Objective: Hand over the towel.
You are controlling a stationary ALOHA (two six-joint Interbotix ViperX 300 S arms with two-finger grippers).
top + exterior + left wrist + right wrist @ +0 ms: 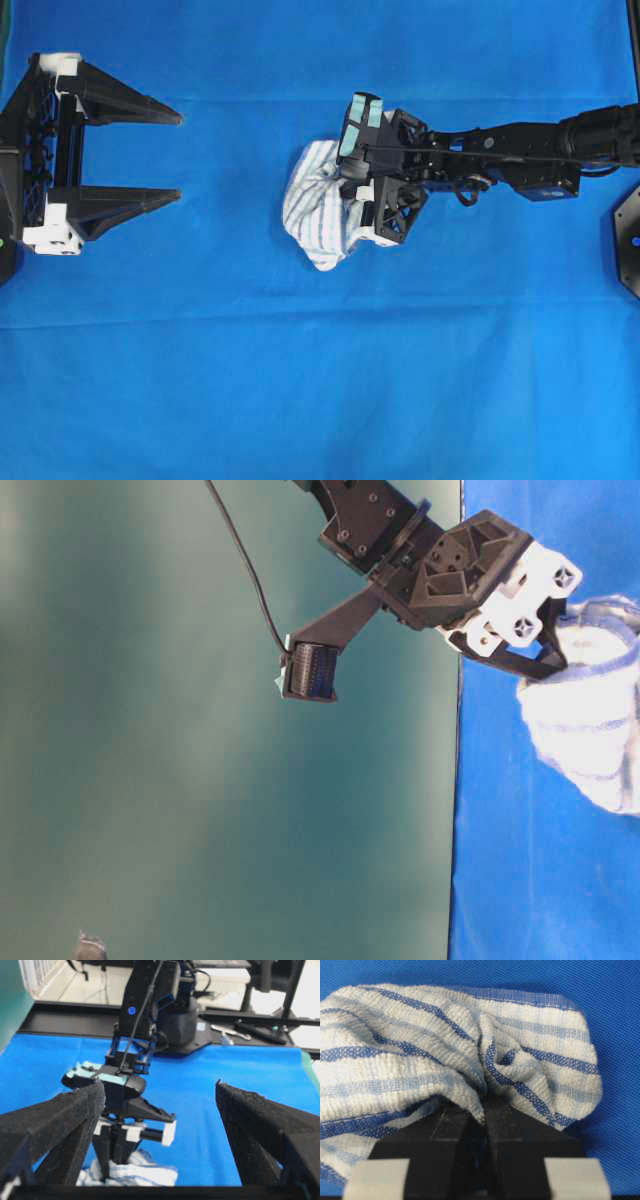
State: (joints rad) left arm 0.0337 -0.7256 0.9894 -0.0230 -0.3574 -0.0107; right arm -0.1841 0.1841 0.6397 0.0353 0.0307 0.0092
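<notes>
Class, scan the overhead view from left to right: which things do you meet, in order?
left gripper → towel → right gripper → right arm, all over the blue sheet.

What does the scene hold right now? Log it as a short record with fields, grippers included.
surface: blue sheet
towel: white with blue stripes, bunched on the sheet near the middle
right gripper: down at the towel, jaws nearly together with a fold of cloth pinched between them
left gripper: open wide, apart from the towel, pointing toward it
handover: not yet done
</notes>
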